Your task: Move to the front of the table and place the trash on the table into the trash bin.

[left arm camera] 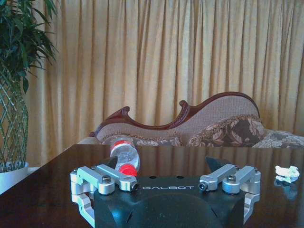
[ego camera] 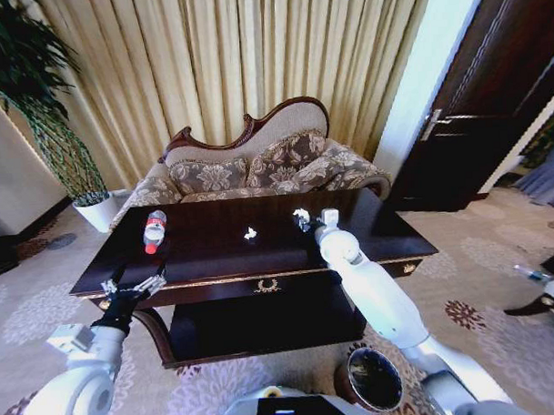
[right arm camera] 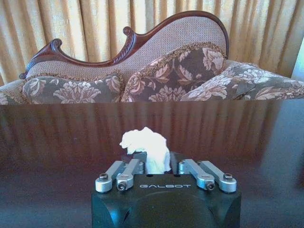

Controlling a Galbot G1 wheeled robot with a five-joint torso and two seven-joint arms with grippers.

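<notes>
From the head camera, the large dark glossy mahogany bench with gold trim (ego camera: pixel 215 255) stands directly ahead, with a carved-back patterned sofa (ego camera: pixel 257 167) behind it and pale gold curtains (ego camera: pixel 235 54) beyond. A small clear plastic bottle with a red label (ego camera: pixel 154 231) lies on its side on the bench's left part. A small crumpled white scrap (ego camera: pixel 250 233) sits near the middle of the top. The right end effector (ego camera: pixel 304 218) reaches over the right part of the top and is at a second crumpled white wad (ego camera: pixel 301 213). The left end effector (ego camera: pixel 132 287) hovers at the front left edge of the bench, its fingers spread apart and holding nothing. The small round brown trash bin with a metallic rim (ego camera: pixel 374 379) stands on the patterned carpet (ego camera: pixel 44 307) on the near side of the bench, beside the robot's right arm. A potted green plant in a white pot (ego camera: pixel 97 210) stands at far left.

In the left wrist camera, the left end effector (left arm camera: pixel 167 164) is wide open and empty above the bench top (left arm camera: pixel 57 180); the bottle (left arm camera: pixel 124 156) lies just beyond it, and the middle scrap (left arm camera: pixel 287 173) rests well off to one side.

In the right wrist camera, the right end effector (right arm camera: pixel 154 164) has its fingers drawn in around the white wad (right arm camera: pixel 147 148), which bulges up from between them above the bench top (right arm camera: pixel 57 156).
</notes>
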